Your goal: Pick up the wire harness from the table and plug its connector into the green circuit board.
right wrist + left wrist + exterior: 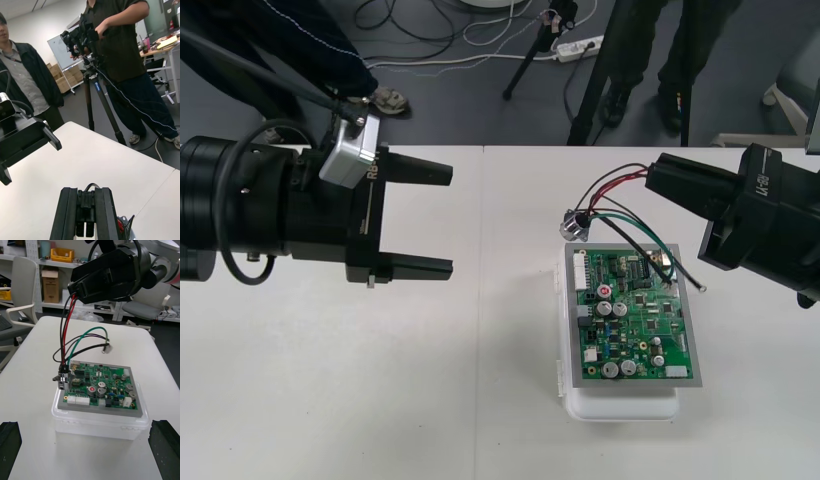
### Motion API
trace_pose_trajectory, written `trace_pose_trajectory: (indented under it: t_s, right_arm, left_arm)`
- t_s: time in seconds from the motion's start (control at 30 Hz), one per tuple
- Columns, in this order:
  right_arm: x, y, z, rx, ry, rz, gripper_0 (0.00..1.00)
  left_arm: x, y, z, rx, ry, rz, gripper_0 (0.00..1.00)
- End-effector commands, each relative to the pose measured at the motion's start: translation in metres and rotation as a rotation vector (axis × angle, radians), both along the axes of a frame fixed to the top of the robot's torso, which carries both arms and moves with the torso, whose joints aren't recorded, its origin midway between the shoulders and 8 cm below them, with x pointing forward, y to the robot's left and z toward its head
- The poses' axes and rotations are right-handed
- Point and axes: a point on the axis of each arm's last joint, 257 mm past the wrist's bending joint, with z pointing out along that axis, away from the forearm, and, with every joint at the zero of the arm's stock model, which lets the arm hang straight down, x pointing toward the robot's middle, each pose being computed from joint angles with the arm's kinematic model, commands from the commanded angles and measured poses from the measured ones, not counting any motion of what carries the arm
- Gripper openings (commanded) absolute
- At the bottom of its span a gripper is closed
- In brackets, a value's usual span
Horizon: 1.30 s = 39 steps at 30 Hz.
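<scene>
While the left gripper (425,220) hovers over the table (480,400) at nine o'clock of the green circuit board (635,315), well apart from it, its fingers (9,444) stand wide open and hold nothing. The right gripper (655,180), at about one o'clock of the board, is closed tight on the wire harness (65,333) at its black plug (85,212). From there the red and black wires loop down to the metal socket (575,228) at the board's eleven o'clock corner. The board sits on its white base (620,405)
</scene>
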Motion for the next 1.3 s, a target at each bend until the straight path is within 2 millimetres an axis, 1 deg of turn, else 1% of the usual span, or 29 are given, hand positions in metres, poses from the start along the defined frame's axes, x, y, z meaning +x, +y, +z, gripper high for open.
trace_pose_trajectory:
  t_s: [0.03, 0.17, 0.33, 0.47, 0.6, 0.67, 0.77, 0.93, 1.07, 1.13, 1.3]
  right_arm:
    - [-0.01, -0.001, 0.011, -0.1, -0.115, 0.037, 0.0]
    - [-0.017, -0.004, 0.003, -0.115, -0.109, 0.092, 0.0]
    - [-0.026, -0.013, -0.002, -0.133, -0.125, 0.165, 0.0]
    - [-0.035, -0.019, -0.007, -0.147, -0.143, 0.222, 0.0]
    - [-0.041, -0.022, -0.01, -0.161, -0.157, 0.258, 0.0]
    - [-0.043, -0.025, -0.011, -0.175, -0.176, 0.275, 0.0]
    - [-0.045, -0.027, -0.012, -0.188, -0.201, 0.291, 0.0]
    - [-0.049, -0.022, -0.007, -0.184, -0.259, 0.314, 0.0]
    - [-0.051, -0.011, 0.002, -0.128, -0.284, 0.328, 0.0]
    - [-0.049, -0.006, 0.006, -0.105, -0.31, 0.323, 0.0]
    - [-0.046, 0.0, 0.007, -0.091, -0.34, 0.311, 0.0]
  left_arm:
    - [-0.013, 0.023, -0.006, 0.033, 0.138, -0.004, 1.0]
    - [-0.018, 0.023, -0.001, -0.018, 0.214, -0.048, 1.0]
    - [-0.014, 0.021, 0.009, -0.049, 0.25, -0.088, 1.0]
    - [-0.017, 0.008, 0.015, -0.073, 0.265, -0.154, 1.0]
    - [-0.02, -0.004, 0.024, -0.102, 0.277, -0.211, 1.0]
    - [-0.025, -0.012, 0.03, -0.137, 0.3, -0.25, 1.0]
    - [-0.028, -0.019, 0.033, -0.167, 0.314, -0.275, 1.0]
    - [-0.034, -0.035, 0.042, -0.209, 0.309, -0.314, 1.0]
    - [-0.037, -0.052, 0.044, -0.229, 0.304, -0.334, 1.0]
    - [-0.038, -0.064, 0.046, -0.245, 0.295, -0.342, 1.0]
    - [-0.036, -0.084, 0.047, -0.258, 0.256, -0.343, 1.0]
